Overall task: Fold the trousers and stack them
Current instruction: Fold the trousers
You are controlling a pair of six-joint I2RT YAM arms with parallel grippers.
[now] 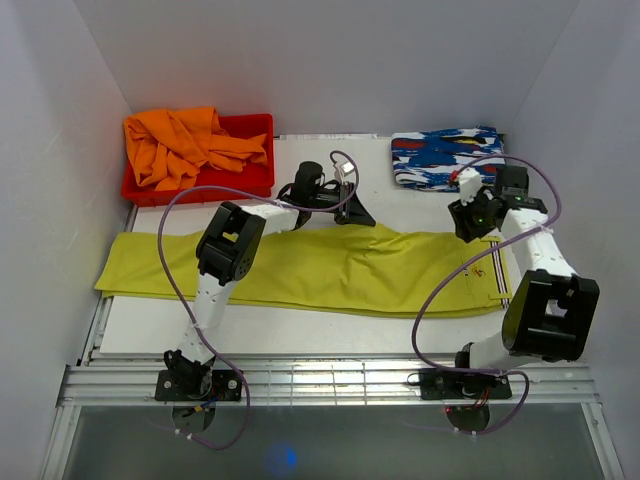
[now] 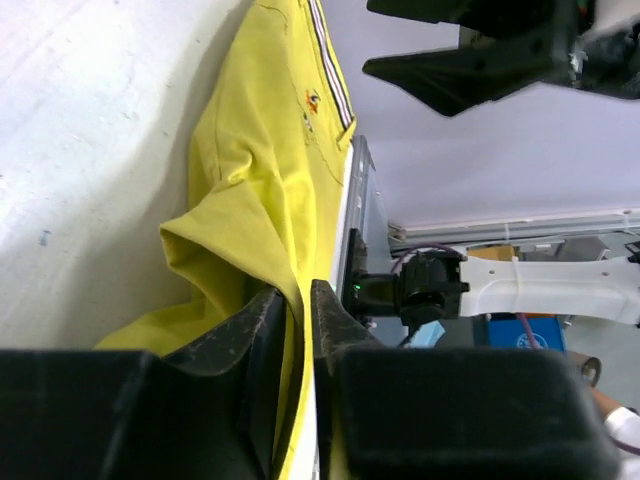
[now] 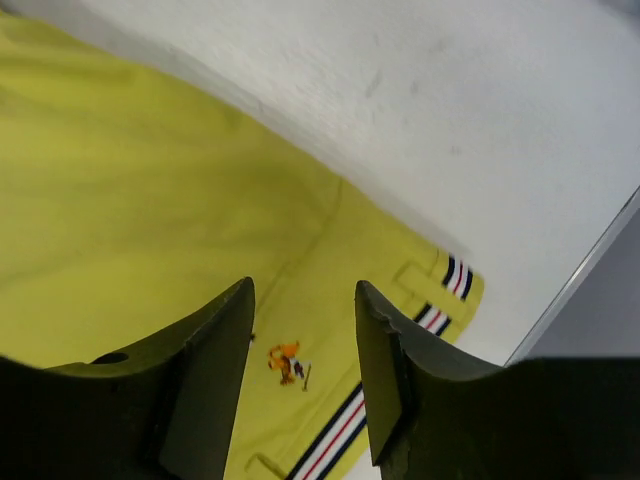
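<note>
The left pincer is nipped shut on a raised fold of the trousers at their far edge, about midway along. The right pincer stands open, holding nothing, just above the cloth near the striped waistband. The trousers lie stretched flat across the tabletop, waistband to the right and legs running out to the left edge. To my eye the step is taking hold of the far edge to straighten the folded trousers (the right end has no grip yet). Done well, the right pincer would catch that edge through every layer, then both arms would lift level and together so nothing skews.
</note>
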